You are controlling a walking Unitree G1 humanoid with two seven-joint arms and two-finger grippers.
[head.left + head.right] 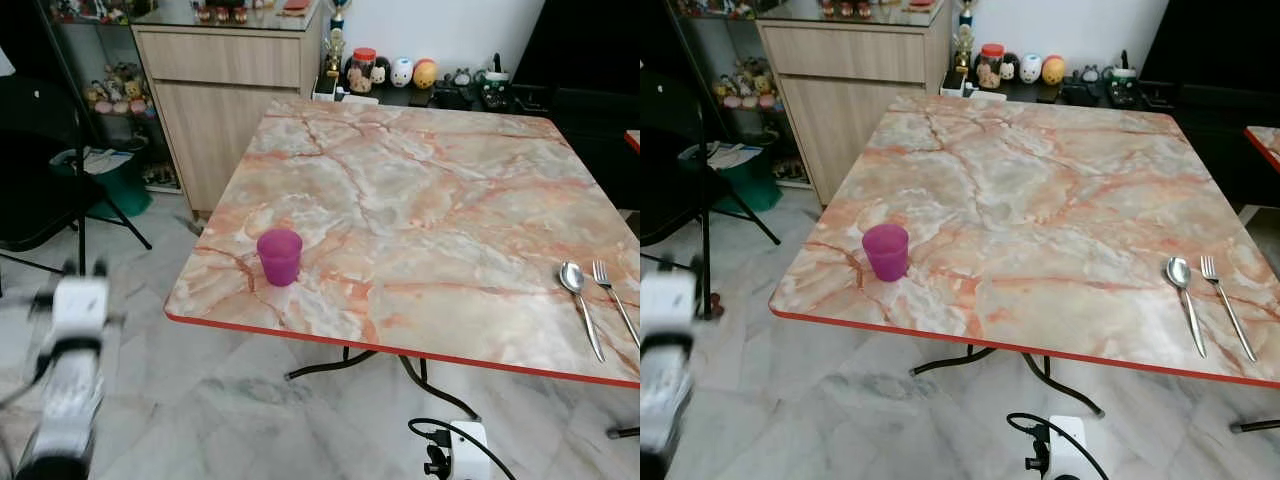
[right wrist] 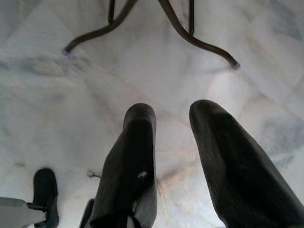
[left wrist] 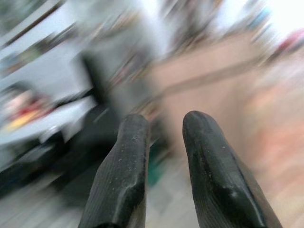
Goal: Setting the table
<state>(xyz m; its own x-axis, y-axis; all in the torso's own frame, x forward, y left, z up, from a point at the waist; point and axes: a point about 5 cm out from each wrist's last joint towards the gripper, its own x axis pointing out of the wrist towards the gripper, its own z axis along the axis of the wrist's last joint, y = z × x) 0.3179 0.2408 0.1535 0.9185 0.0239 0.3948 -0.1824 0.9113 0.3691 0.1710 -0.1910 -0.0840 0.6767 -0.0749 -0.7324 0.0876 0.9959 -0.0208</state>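
A purple plastic cup [image 1: 279,255] stands upright near the front left corner of the marble-patterned table [image 1: 430,170]. A metal spoon [image 1: 578,292] and a fork [image 1: 612,292] lie side by side near the front right edge. My left gripper [image 3: 164,122] is raised to the left of the table, off its edge and blurred with motion; its black fingers stand apart with nothing between them. The left arm [image 1: 68,350] shows low on the left. My right gripper [image 2: 173,111] hangs open over the floor in front of the table legs [image 2: 190,33].
A wooden cabinet [image 1: 225,90] stands behind the table's far left corner. A black folding chair [image 1: 40,170] and a green bin [image 1: 122,188] are on the left. Figurines and a jar [image 1: 400,72] line a low shelf beyond the table. The floor is grey marble [image 1: 250,420].
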